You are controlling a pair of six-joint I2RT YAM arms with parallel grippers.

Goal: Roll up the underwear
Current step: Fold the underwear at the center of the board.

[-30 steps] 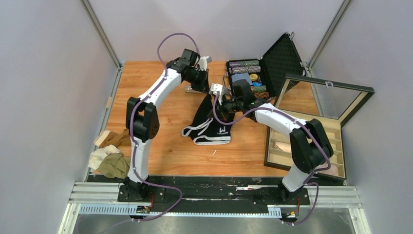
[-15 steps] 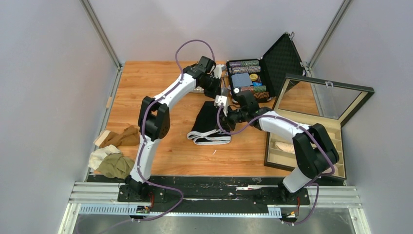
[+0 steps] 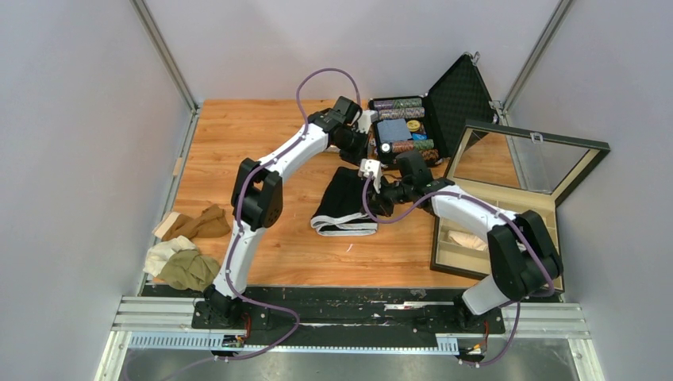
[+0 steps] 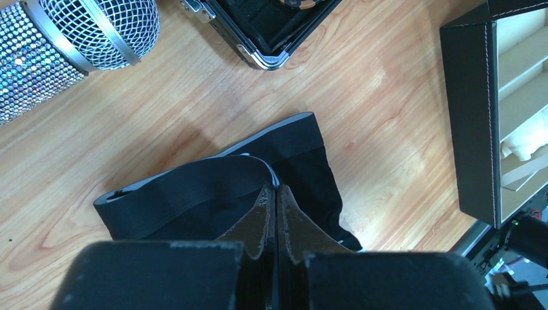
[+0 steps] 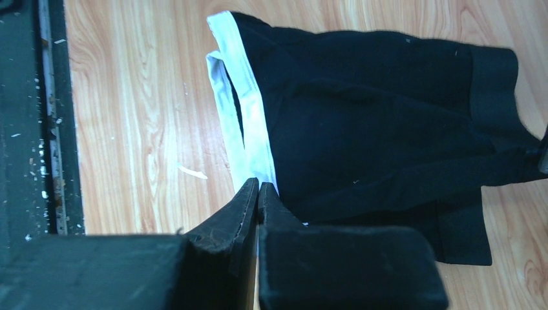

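The black underwear (image 3: 343,200) lies folded on the wooden table (image 3: 238,151), its white waistband (image 3: 343,228) nearest the arms. My left gripper (image 3: 359,157) comes down onto the far edge. In the left wrist view the left gripper (image 4: 274,190) is shut on a raised fold of the black underwear (image 4: 194,190). My right gripper (image 3: 371,190) sits at the garment's right edge. Seen from the right wrist, the right gripper (image 5: 258,185) is shut where the black cloth (image 5: 362,116) meets the white waistband (image 5: 242,97).
More underwear is heaped at the table's left edge: brown (image 3: 198,224), white (image 3: 163,254), olive-green (image 3: 186,270). A glittery microphone (image 4: 71,45) lies beyond the garment. An open chip case (image 3: 401,127) stands at the back. A glass-lidded compartment box (image 3: 496,230) stands at the right.
Both grippers moved right with the black underwear. It hung loose and spread a second ago; now it lies folded narrower and further right. The left arm stretched towards the chip case.
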